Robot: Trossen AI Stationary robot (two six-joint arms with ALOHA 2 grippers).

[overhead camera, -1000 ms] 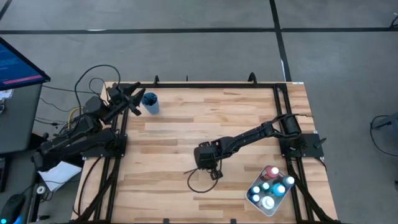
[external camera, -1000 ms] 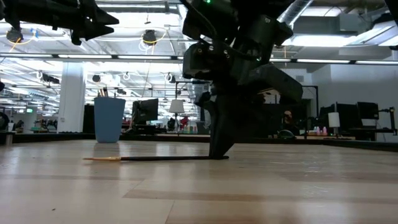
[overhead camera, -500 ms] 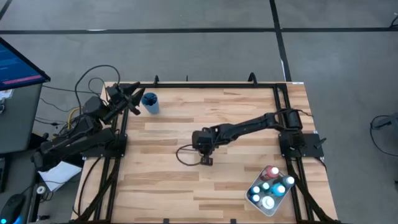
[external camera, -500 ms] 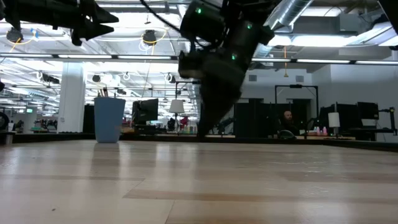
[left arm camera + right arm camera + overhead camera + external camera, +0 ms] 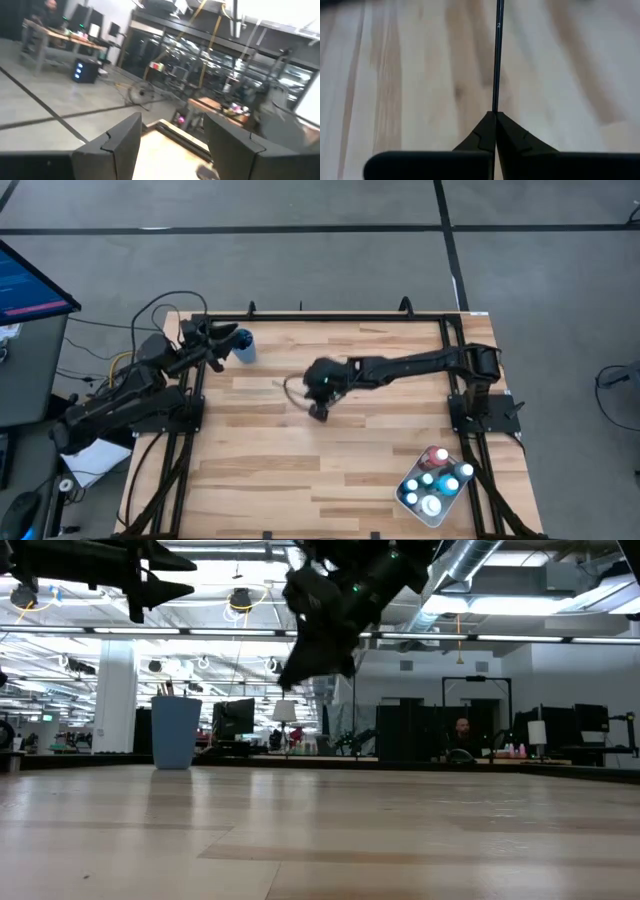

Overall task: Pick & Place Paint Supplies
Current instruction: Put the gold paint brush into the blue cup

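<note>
Carrying a paintbrush (image 5: 497,55) pinched in the right gripper (image 5: 495,116) above the table (image 5: 390,470), probably toward the blue cup (image 5: 241,344); left gripper (image 5: 172,137) spread, waiting beside it.

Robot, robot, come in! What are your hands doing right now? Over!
Right gripper shut on a paintbrush, lifted over mid-table. Left gripper open, beside the blue cup. Paint bottles sit in the tray. Nothing in the way.
</note>
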